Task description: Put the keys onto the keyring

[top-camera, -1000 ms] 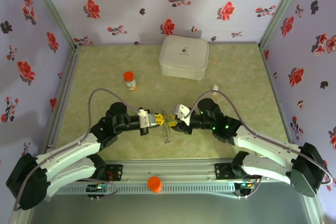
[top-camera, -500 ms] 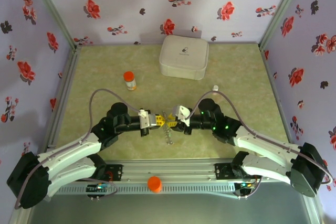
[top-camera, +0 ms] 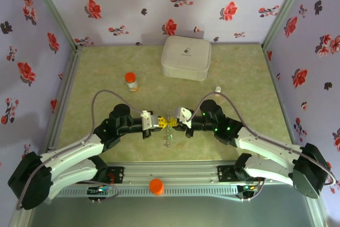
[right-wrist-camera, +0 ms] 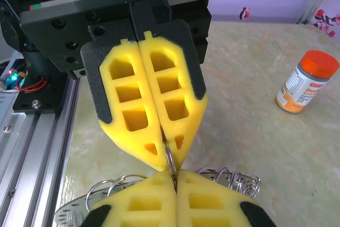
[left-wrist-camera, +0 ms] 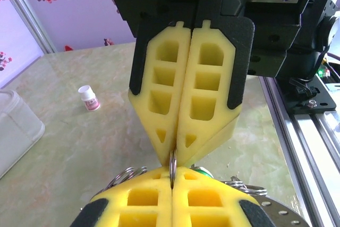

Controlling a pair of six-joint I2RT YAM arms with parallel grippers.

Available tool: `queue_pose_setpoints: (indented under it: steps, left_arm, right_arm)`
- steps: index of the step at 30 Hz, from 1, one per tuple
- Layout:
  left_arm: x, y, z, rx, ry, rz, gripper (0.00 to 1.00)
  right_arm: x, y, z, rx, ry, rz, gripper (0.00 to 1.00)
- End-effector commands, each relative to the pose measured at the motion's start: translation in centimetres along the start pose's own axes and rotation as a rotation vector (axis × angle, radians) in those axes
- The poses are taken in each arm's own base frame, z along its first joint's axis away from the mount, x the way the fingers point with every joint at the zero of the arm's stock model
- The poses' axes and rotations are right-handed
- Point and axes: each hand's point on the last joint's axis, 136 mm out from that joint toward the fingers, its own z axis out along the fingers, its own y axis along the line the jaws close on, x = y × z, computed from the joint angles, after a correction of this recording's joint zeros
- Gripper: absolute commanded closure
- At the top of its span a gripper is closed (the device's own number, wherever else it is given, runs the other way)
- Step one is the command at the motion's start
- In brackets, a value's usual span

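In front of the white case point(top-camera: 186, 58), the left gripper point(top-camera: 162, 123) and right gripper point(top-camera: 175, 125) meet tip to tip. Each has its jaws clamped on the keyring point(left-wrist-camera: 172, 164).

Pale lilac walls point(top-camera: 159, 3) with red flowers point(top-camera: 93, 8) enclose a greenish marbled tabletop point(top-camera: 239, 78).

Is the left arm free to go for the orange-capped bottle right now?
Probably not yet. The table between the left gripper and the bottle is bare, but that gripper is shut on the keyring, which the right gripper pinches too; it must release first.
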Motion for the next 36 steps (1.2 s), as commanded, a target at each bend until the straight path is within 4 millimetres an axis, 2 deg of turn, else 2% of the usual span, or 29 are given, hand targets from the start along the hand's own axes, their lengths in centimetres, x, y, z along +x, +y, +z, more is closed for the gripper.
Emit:
queue_pose_setpoints:
  steps: [1, 2, 4, 5, 9, 12, 16, 22, 27, 29, 33, 36]
  left_arm:
    - [-1.3, 0.4, 0.2, -0.013, -0.062, 0.019, 1.0]
    - [-1.1, 0.4, 0.3, -0.017, -0.054, 0.012, 0.98]
    - [-0.1, 0.6, 0.4, -0.029, -0.018, 0.003, 0.77]
    - [0.4, 0.6, 0.4, -0.031, 0.004, 0.001, 0.73]
    - [1.7, 0.5, 0.6, -0.023, 0.083, 0.004, 0.7]
    - [2.3, 0.2, 0.8, 0.004, 0.135, 0.002, 0.72]
    - [2.5, -0.3, 1.0, 0.038, 0.17, 0.015, 0.76]
    - [1.6, -0.6, 1.2, 0.064, 0.166, 0.033, 0.81]
    - [1.4, -1.0, 1.4, 0.094, 0.175, 0.038, 1.0]
    - [1.5, -1.1, 1.3, 0.097, 0.179, 0.042, 1.0]
    - [1.0, -0.9, 1.0, 0.067, 0.134, 0.058, 1.0]
    - [0.2, -0.5, 0.9, 0.024, 0.069, 0.072, 1.0]
  right_arm:
    - [-0.8, 0.9, 0.2, -0.043, -0.026, -0.024, 1.0]
    - [-0.7, 0.9, 0.1, -0.044, -0.016, -0.024, 1.0]
    - [-0.4, 0.6, 0.0, -0.027, 0.007, -0.021, 1.0]
    - [-0.2, 0.5, -0.1, -0.018, 0.022, -0.021, 1.0]
    - [1.0, 0.3, -0.2, -0.008, 0.117, -0.044, 1.0]
    - [1.5, 0.2, -0.2, -0.009, 0.178, -0.069, 1.0]
    - [1.3, 0.2, 0.1, -0.023, 0.206, -0.092, 1.0]
    - [1.8, 0.2, 0.7, -0.035, 0.286, -0.128, 1.0]
    - [0.9, 0.2, 1.1, -0.043, 0.256, -0.121, 1.0]
    - [0.4, -0.2, 1.0, -0.015, 0.219, -0.109, 1.0]
    - [0.4, -1.1, -0.1, 0.043, 0.124, -0.018, 0.77]
    - [1.4, -0.8, -0.8, 0.049, 0.115, 0.027, 0.73]
